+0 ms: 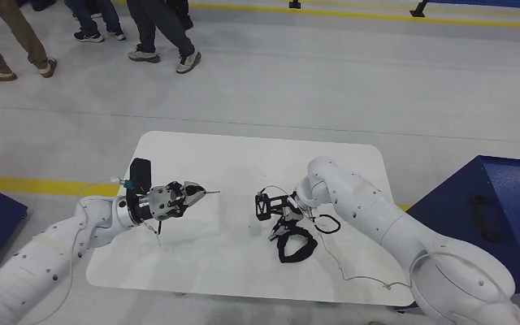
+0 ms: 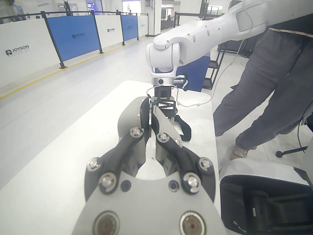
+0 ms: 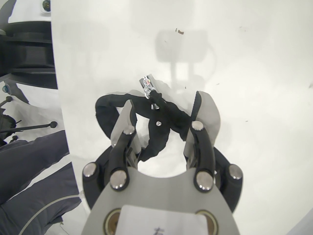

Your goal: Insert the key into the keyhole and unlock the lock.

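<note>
Left end effector (image 2: 149, 116): clamped on the key (image 1: 210, 192), well apart from the lock (image 3: 159, 121).
Right end effector (image 3: 165, 103): open, straddling the lock on the table (image 1: 203, 260).
Risk: the ungripped lock could slide when the key pushes.

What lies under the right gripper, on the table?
A black strap with a small silver lock piece lies on the white table, below the open right gripper. Its fingers cover parts of the strap's loop, so the whole shape cannot be seen.
</note>
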You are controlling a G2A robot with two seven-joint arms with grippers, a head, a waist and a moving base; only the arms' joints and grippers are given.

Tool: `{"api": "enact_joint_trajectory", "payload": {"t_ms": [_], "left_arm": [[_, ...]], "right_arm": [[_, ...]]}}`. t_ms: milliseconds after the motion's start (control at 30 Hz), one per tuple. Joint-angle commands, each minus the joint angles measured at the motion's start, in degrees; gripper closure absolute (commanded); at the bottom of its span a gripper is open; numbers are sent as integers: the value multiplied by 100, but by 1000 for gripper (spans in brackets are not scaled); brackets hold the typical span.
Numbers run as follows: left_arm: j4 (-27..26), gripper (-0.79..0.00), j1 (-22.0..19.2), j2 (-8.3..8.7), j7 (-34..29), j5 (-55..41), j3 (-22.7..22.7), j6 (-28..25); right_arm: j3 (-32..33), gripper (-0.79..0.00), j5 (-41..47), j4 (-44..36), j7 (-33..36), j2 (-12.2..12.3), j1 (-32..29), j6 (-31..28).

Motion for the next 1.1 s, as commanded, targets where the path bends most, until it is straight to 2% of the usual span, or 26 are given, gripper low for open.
{"api": "enact_joint_trajectory", "payload": {"t_ms": [0,67,167,400,667,800,900,933,1033,1067], "left_arm": [[0,0,0,0,0,0,0,0],[0,0,0,0,0,0,0,0],[0,0,0,0,0,0,0,0],[0,0,0,0,0,0,0,0],[0,0,0,0,0,0,0,0],[0,0,0,0,0,0,0,0],[0,0,0,0,0,0,0,0],[0,0,0,0,0,0,0,0],[0,0,0,0,0,0,0,0],[0,0,0,0,0,0,0,0]], "right_arm": [[0,-496,-46,65,39,-8,-26,0],[0,-542,-84,80,39,-47,-76,0],[0,-526,-212,177,39,-124,-99,0],[0,-557,-272,309,38,-282,-65,0],[0,-560,-123,376,38,-346,-52,0],[0,-640,-328,431,38,-400,-110,0],[0,-622,-453,529,38,-449,-136,0],[0,-594,-514,564,38,-468,-141,0],[0,-483,-527,572,38,-474,-142,0],[0,-403,-527,572,38,-474,-142,0]]}}
